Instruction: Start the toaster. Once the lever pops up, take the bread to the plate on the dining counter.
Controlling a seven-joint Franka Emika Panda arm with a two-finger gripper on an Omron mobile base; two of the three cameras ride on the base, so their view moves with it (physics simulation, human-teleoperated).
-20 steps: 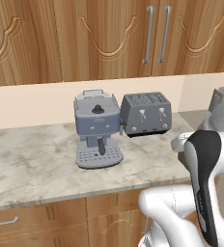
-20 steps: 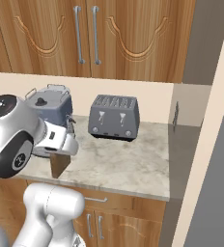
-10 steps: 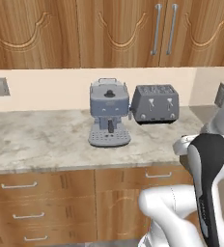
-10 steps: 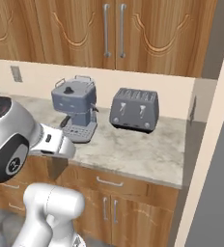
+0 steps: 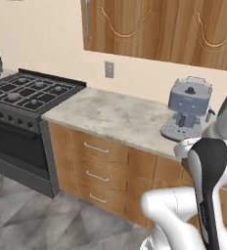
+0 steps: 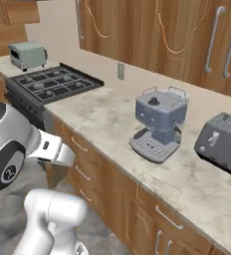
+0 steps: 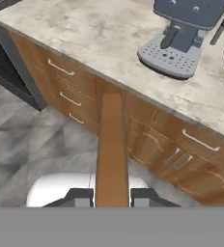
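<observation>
Claw (image 7: 112, 195) w/ both tips pressing the bread (image 7: 111, 149), seen edge-on as a thin brown slab, hanging over grey floor in front of wooden drawers. Toaster (image 6: 224, 143) sitting on the marble counter (image 6: 187, 182) just right of the blue-grey espresso machine (image 6: 159, 124); stove (image 5: 27, 93) at left.

Base views flank the arm, sharing the espresso machine (image 5: 188, 108); hand view looks down.

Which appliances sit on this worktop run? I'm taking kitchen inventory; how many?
3: a blue-grey espresso machine mid-worktop, the grey toaster to its right, and a small green-grey toaster oven beyond the stove. Others may sit out of frame.
</observation>
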